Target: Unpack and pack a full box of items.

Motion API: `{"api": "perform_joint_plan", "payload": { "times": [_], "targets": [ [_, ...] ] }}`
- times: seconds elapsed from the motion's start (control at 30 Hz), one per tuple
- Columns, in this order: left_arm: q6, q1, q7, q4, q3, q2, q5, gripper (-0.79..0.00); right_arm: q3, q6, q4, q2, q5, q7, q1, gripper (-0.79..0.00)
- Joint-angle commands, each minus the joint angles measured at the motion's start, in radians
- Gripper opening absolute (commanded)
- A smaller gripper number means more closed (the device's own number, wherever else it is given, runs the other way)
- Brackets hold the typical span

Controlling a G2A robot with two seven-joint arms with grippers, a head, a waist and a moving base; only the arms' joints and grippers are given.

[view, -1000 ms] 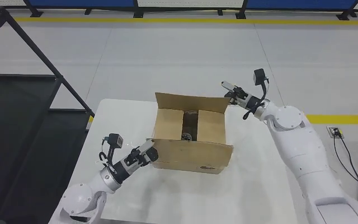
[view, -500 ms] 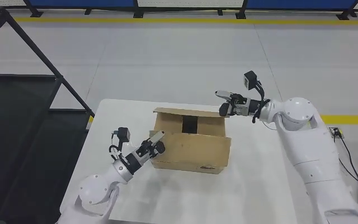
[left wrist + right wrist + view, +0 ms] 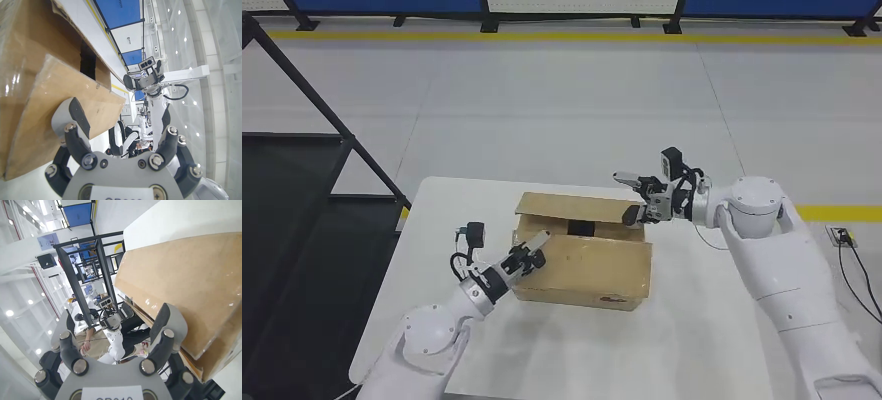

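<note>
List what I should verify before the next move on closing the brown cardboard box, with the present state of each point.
1. Brown cardboard box stands fully on the white table: ok.
2. Left gripper open, one finger at the near flap: ok.
3. Right gripper open, one finger at the far flap: ok.
4. Top closed flat: not ok; a dark gap shows between the flaps.
5. Items sit below the flaps: cannot tell.
</note>
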Motion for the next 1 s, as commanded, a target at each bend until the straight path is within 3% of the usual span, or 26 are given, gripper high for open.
{"api": "perform_joint_plan", "payload": {
  "times": [0.0, 0.27, 0.6, 0.73, 0.97],
  "targets": [
    [-0.002, -0.008, 0.013, 0.005, 0.01, -0.003, 0.006, 0.0, -0.014, 0.018, 0.009, -0.004, 0.008, -0.003, 0.003, 0.0],
    [0.001, -0.028, 0.04, 0.019, 0.038, -0.011, 0.022, 0.0, -0.045, -0.009, -0.02, -0.001, 0.004, 0.038, -0.039, 0.0],
    [-0.002, -0.045, 0.071, 0.03, 0.063, -0.019, 0.045, 0.0, -0.033, -0.035, -0.102, 0.014, -0.034, -0.021, -0.101, 0.0],
    [-0.048, -0.012, 0.118, -0.009, -0.007, -0.018, -0.058, 0.0, -0.02, -0.123, -0.134, 0.023, -0.048, -0.017, -0.137, 0.0],
    [-0.109, 0.071, 0.19, -0.029, -0.209, -0.003, -0.171, 0.0, -0.015, -0.229, -0.193, 0.034, -0.105, -0.052, -0.191, 0.0]
  ]
}}
